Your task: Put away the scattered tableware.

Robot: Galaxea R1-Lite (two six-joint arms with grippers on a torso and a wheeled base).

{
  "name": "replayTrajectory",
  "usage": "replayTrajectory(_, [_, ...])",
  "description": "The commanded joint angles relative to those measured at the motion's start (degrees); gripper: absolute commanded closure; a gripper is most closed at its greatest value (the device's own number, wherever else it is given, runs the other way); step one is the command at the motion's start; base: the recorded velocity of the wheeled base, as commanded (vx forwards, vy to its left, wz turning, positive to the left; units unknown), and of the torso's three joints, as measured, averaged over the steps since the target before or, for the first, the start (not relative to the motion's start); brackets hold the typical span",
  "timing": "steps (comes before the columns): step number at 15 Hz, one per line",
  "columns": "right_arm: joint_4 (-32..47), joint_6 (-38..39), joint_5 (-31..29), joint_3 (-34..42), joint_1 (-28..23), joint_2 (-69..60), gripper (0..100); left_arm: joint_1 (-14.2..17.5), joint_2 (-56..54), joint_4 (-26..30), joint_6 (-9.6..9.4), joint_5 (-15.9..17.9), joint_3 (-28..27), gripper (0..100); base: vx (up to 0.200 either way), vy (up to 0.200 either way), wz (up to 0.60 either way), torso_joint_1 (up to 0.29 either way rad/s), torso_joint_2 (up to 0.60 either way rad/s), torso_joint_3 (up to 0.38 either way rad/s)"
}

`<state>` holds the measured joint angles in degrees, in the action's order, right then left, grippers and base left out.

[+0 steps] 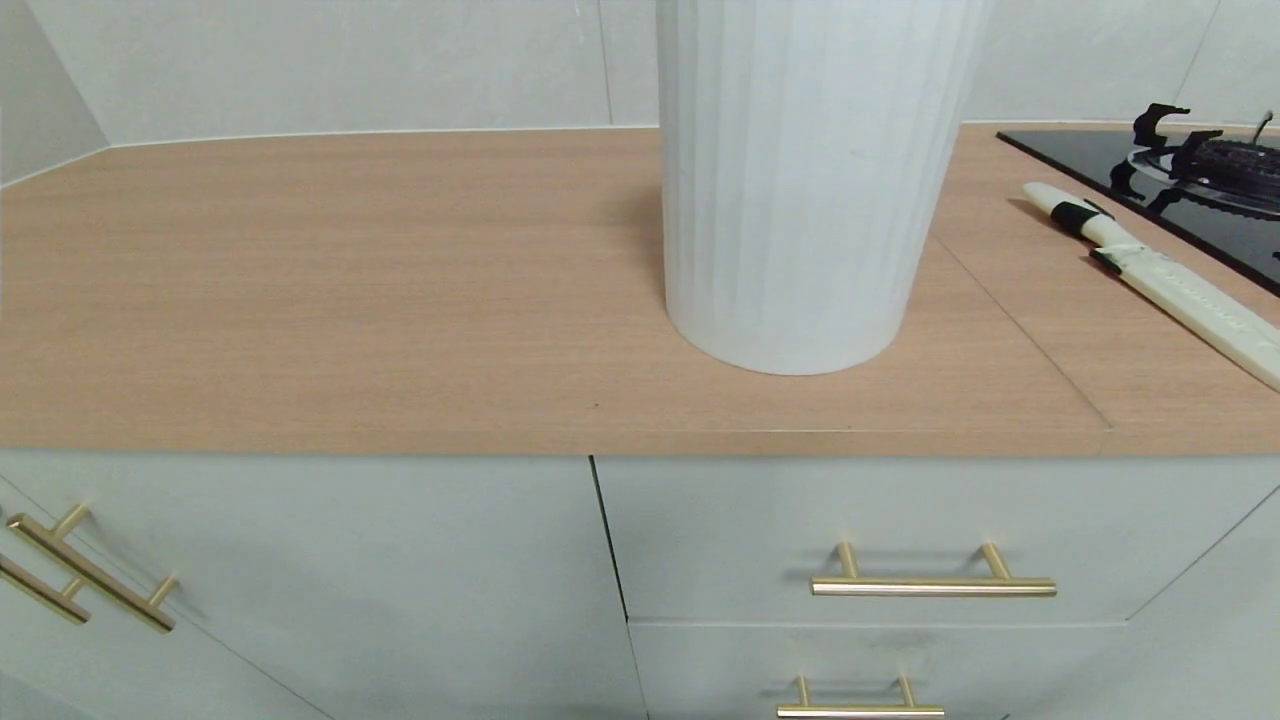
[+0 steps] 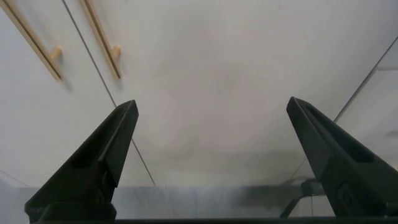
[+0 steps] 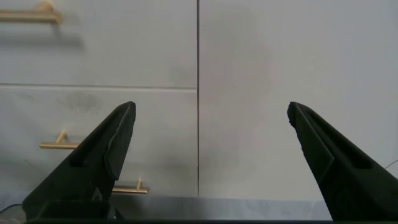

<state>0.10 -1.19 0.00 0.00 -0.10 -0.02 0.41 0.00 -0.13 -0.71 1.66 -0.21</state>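
Our left gripper (image 2: 211,104) holds its fingers spread wide, grasping nothing, facing cabinet doors (image 2: 217,74); our right gripper (image 3: 211,106) is likewise released, facing drawers (image 3: 93,124). The knife (image 1: 1160,275) lies right of the white container (image 1: 800,200), between it and the stove (image 1: 1200,170).

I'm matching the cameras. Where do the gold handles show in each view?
Head view: gold handles on the drawers under the counter.
Left wrist view: two slanted handles flanking a door seam.
Right wrist view: handles on stacked drawers.
Shared landmark: the pale cabinet fronts.
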Motion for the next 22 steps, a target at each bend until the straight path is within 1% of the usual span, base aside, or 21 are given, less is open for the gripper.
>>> replayTrajectory(1, [-0.01, -0.04, -0.09, 0.00, 0.01, 0.11, 0, 0.02, 0.09, 0.13, 0.00, 0.01, 0.03, 0, 0.000, 0.000, 0.00, 0.144, -0.05, -0.232])
replayTrajectory(3, [-0.01, -0.04, 0.00, 0.00, 0.01, 0.02, 0, 0.02, 0.09, 0.13, 0.00, 0.01, 0.03, 0, 0.000, 0.000, 0.00, 0.185, -0.29, -0.259])
replayTrajectory(8, [-0.01, -0.04, -0.09, 0.00, 0.01, 0.11, 0, 0.02, 0.09, 0.13, 0.00, 0.01, 0.03, 0, 0.000, 0.000, 0.00, 0.105, -0.58, -0.254])
replayTrajectory(12, [-0.01, -0.04, 0.00, 0.00, 0.01, 0.11, 0, 0.02, 0.09, 0.13, 0.00, 0.01, 0.03, 0, 0.000, 0.000, 0.00, 0.322, -0.47, -0.261])
replayTrajectory(22, [-0.01, -0.04, -0.09, 0.00, 0.01, 0.02, 0, 0.02, 0.09, 0.13, 0.00, 0.01, 0.03, 0, 0.000, 0.000, 0.00, 0.242, -0.50, -0.269])
